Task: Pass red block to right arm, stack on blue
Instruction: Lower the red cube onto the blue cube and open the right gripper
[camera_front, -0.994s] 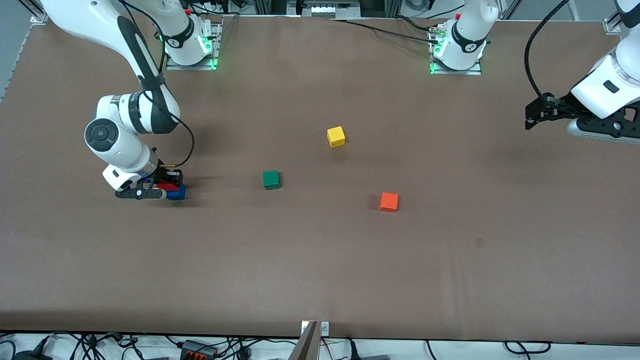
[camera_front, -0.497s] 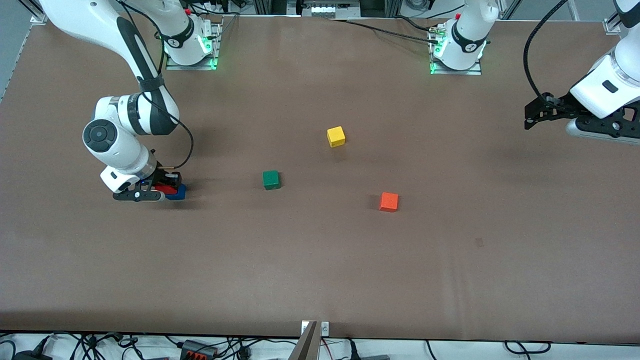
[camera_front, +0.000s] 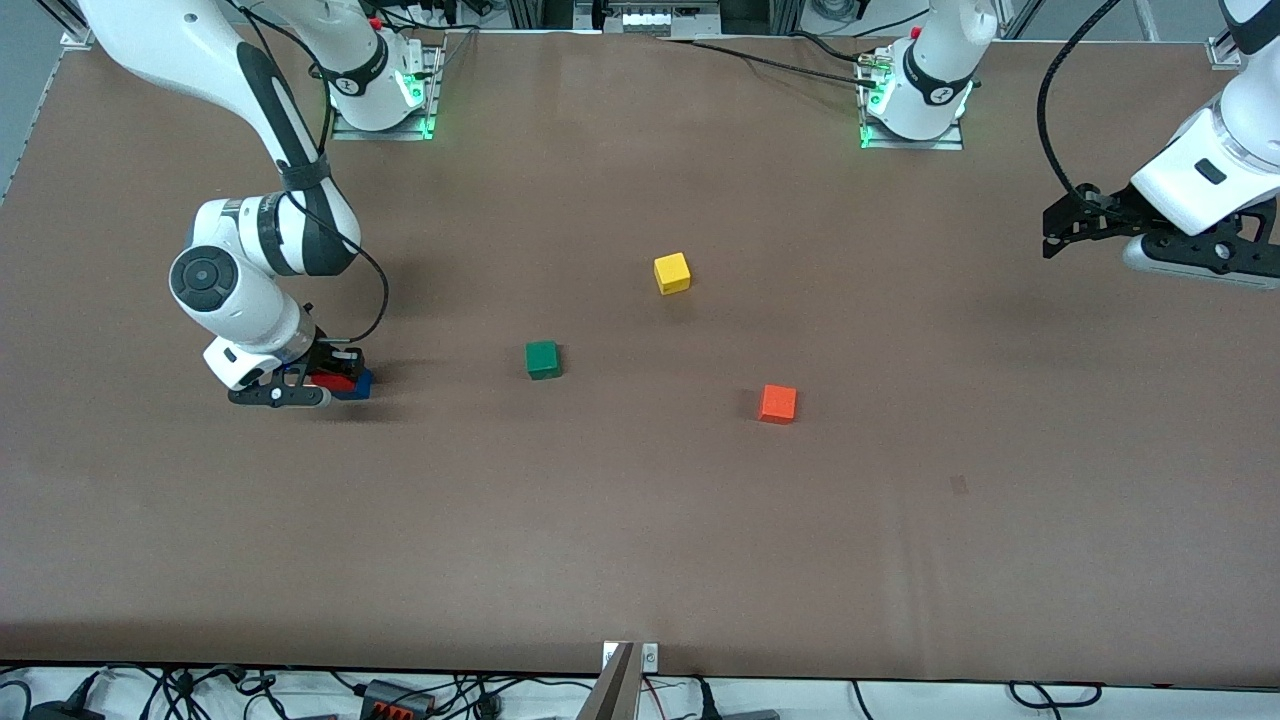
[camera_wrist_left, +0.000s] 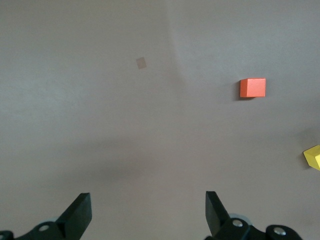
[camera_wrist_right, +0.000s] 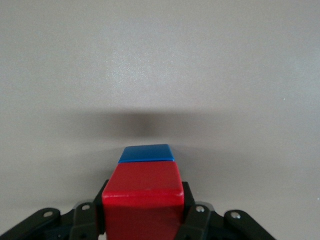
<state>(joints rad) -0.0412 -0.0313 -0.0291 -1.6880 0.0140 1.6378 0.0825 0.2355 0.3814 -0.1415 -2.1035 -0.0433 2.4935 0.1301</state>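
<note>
Red block (camera_front: 333, 378) is pinched in the right pincer (camera_front: 318, 380), sitting right on top of the blue block (camera_front: 355, 387), down near the right arm's end of the counter (camera_front: 640, 520). From the right wrist view you can see the red block (camera_wrist_right: 143, 200) clamped between the fingers (camera_wrist_right: 187, 212), with a strip of blue (camera_wrist_right: 146, 153) poking out past it, so the two aren't lined up perfectly. Left pincer (camera_front: 1085, 222) hangs high over the counter at the left arm's end, waiting, spread wide with nothing in it (camera_wrist_left: 147, 210). Green block (camera_front: 542, 359), yellow block (camera_front: 672, 273) and orange block (camera_front: 777, 404) are scattered around the middle of the counter, well apart from each other
</note>
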